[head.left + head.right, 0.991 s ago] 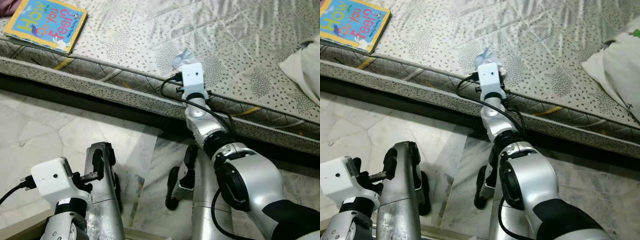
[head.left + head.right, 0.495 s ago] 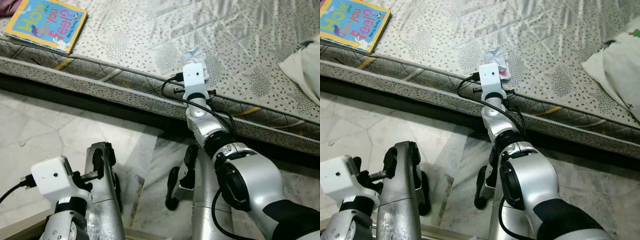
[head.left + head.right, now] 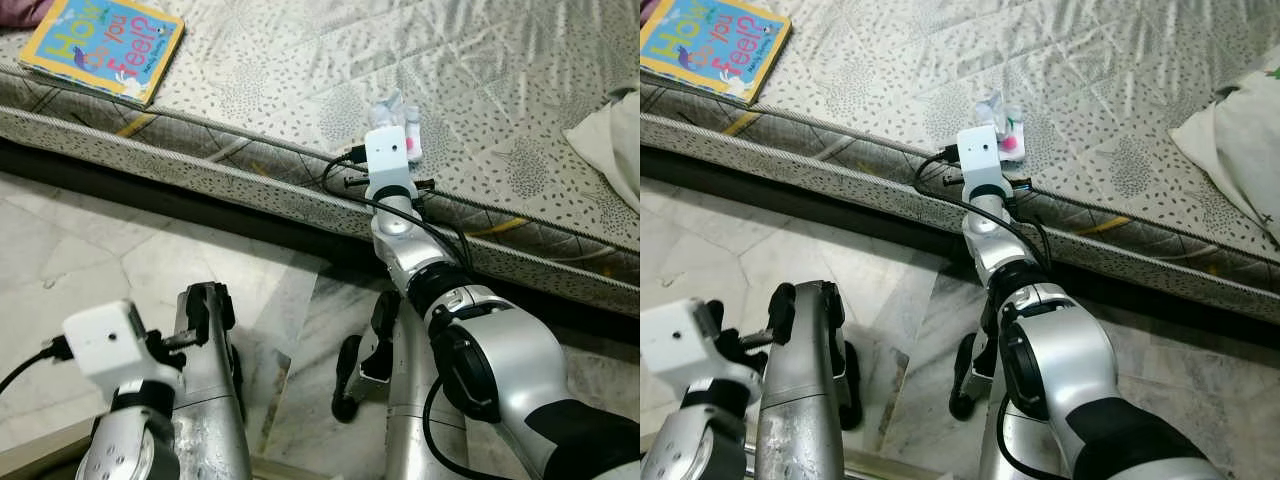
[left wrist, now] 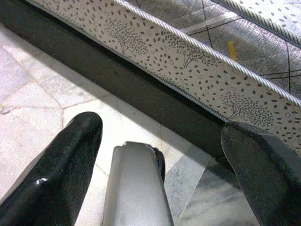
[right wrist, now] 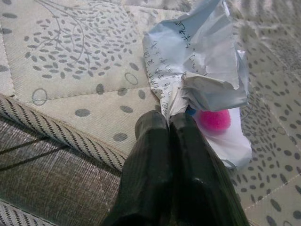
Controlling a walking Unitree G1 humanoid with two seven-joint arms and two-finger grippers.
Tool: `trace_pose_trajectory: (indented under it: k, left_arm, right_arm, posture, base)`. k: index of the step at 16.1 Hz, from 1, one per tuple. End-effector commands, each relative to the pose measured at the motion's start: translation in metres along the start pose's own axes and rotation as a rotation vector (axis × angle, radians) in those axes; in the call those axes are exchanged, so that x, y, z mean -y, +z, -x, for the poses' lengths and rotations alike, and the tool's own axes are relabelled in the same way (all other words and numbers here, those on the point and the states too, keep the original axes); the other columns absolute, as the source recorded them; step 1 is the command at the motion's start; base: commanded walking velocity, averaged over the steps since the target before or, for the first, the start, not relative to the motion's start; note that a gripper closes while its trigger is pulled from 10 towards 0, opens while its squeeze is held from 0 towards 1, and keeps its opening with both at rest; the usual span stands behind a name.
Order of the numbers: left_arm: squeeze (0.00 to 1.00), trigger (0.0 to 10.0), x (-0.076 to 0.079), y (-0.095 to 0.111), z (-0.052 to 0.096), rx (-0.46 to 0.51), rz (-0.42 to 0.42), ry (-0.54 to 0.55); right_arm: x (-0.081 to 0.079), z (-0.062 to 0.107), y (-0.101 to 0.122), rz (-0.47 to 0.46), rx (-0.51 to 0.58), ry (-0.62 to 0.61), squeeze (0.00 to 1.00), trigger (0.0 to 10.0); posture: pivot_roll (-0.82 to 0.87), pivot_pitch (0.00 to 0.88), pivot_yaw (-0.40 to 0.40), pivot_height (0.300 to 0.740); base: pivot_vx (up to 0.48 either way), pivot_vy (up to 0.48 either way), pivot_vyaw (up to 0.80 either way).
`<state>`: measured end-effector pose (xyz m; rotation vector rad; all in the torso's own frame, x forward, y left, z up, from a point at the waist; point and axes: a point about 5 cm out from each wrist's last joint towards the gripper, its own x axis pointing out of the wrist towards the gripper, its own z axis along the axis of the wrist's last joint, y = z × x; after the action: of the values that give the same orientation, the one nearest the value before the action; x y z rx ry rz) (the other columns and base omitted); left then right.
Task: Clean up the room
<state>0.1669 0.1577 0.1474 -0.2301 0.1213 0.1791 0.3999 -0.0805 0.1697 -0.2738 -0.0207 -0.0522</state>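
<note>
Right wrist view: right gripper (image 5: 176, 123) jaws pressed together, pinching a crumpled paper wrapper (image 5: 202, 70) on the mattress (image 3: 300, 70) near its front edge. Step in hand: removing litter, gripped but not yet lifted. Next: carry to disposal. Left gripper (image 4: 160, 155) jaws spread, idle.

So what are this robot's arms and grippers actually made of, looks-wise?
Both arms are rounded silver shells with black joints. Each wrist carries a white box, the right arm's and the left arm's, with black cables plugged in. The right gripper and the left gripper each have two long black fingers, ribbed on the right one.
</note>
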Motion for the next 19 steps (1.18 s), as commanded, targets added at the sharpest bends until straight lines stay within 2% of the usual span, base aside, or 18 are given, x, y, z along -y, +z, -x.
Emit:
trace_pose_trajectory:
  k: [1, 4, 7, 10, 14, 16, 17, 18, 19]
  left_arm:
    - [0.00, 10.0, -0.003, -0.005, -0.004, -0.018, 0.003, 0.017]
    - [0.00, 10.0, -0.002, 0.000, -0.021, 0.028, 0.001, 0.005]
    - [0.00, 10.0, -0.003, 0.006, -0.041, 0.086, -0.002, 0.011]
    - [0.00, 10.0, -0.004, 0.007, -0.060, 0.120, -0.013, -0.002]
    - [0.00, 10.0, -0.003, 0.014, -0.083, 0.164, -0.027, -0.036]
    - [0.00, 10.0, -0.004, 0.016, -0.095, 0.184, -0.039, -0.039]
    - [0.00, 10.0, -0.005, 0.015, -0.097, 0.184, -0.042, -0.038]
    - [0.00, 10.0, -0.007, 0.011, -0.100, 0.183, -0.052, -0.039]
    - [0.00, 10.0, -0.007, 0.009, -0.102, 0.179, -0.054, -0.044]
  right_arm:
    - [0.002, 0.000, -0.003, -0.002, -0.008, -0.001, 0.00, 0.0]
    - [0.005, -0.002, 0.001, -0.037, 0.002, 0.016, 0.00, 0.0]
    - [0.006, -0.001, -0.002, -0.159, 0.014, 0.118, 0.00, 0.0]
    - [0.010, 0.005, -0.019, -0.278, 0.003, 0.205, 0.00, 0.0]
    - [-0.004, 0.018, -0.028, -0.536, -0.004, 0.371, 0.00, 0.0]
    - [-0.012, 0.029, -0.028, -0.577, 0.032, 0.438, 0.00, 0.0]
    - [-0.014, 0.036, -0.030, -0.569, 0.047, 0.456, 0.00, 6.0]
    - [-0.014, 0.046, -0.035, -0.549, 0.063, 0.466, 0.00, 10.0]
    - [-0.010, 0.053, -0.043, -0.559, 0.057, 0.439, 0.00, 10.0]
  posture:
    - [0.33, 0.370, -0.069, 0.525]
    - [0.31, 0.310, -0.078, 0.525]
    - [0.27, 0.216, -0.085, 0.525]
    - [0.22, 0.131, -0.080, 0.525]
    - [0.18, 0.018, -0.053, 0.525]
    - [0.16, 0.000, -0.035, 0.525]
    - [0.15, 0.000, -0.027, 0.525]
    - [0.13, 0.000, -0.014, 0.525]
    - [0.13, 0.000, -0.008, 0.525]
  base:
    - [0.000, 0.000, 0.00]
    - [0.000, 0.000, 0.00]
    - [0.000, 0.000, 0.00]
    - [0.000, 0.000, 0.00]
    - [0.000, 0.000, 0.00]
    - [0.000, 0.000, 0.00]
    - [0.000, 0.000, 0.00]
    - [0.000, 0.000, 0.00]
    - [0.000, 0.000, 0.00]
